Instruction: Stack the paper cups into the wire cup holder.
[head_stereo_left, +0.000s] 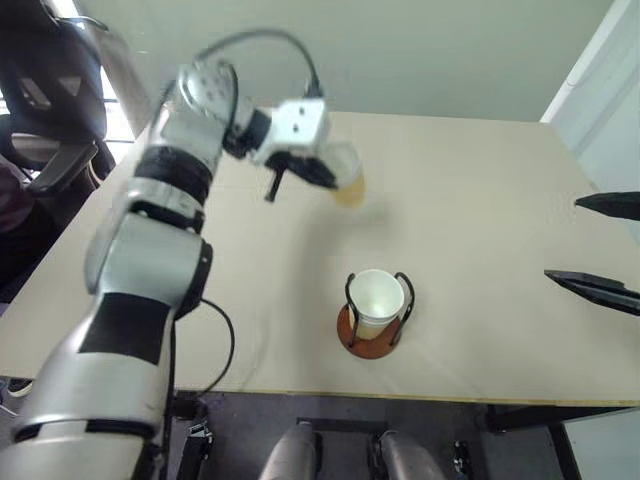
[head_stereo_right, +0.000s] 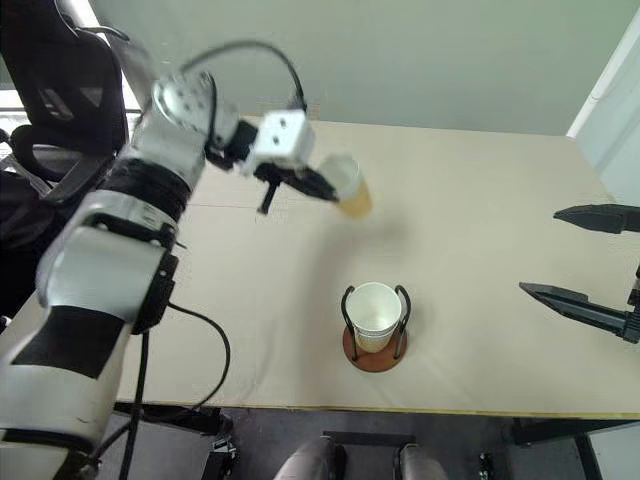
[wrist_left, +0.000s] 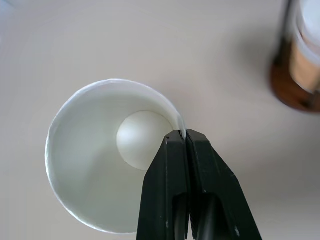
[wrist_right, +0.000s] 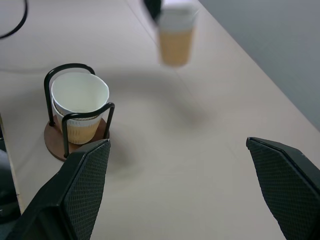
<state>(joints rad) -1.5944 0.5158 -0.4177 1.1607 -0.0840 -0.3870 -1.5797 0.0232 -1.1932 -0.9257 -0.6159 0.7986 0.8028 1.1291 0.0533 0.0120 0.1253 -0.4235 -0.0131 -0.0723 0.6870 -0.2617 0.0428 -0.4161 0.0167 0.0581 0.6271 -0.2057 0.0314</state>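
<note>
We see the left pincer (head_stereo_left: 312, 172) pinching the rim of a paper cup (head_stereo_left: 347, 176), holding it tilted above the surface (head_stereo_left: 480, 200), beyond the wire cup holder (head_stereo_left: 375, 318). The holder stands near the near edge with nested cups (head_stereo_left: 378, 300) inside. Our right pincer (head_stereo_left: 605, 245) hangs spread at the right.

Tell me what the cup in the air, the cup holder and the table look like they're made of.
Held cup: likely paper, matte tan outside, white inside, thin rolled rim. Cup holder: black wire loops, probably metal, on a reddish-brown disc, perhaps wood. Table: pale beige matte board, possibly laminate or plywood.
</note>
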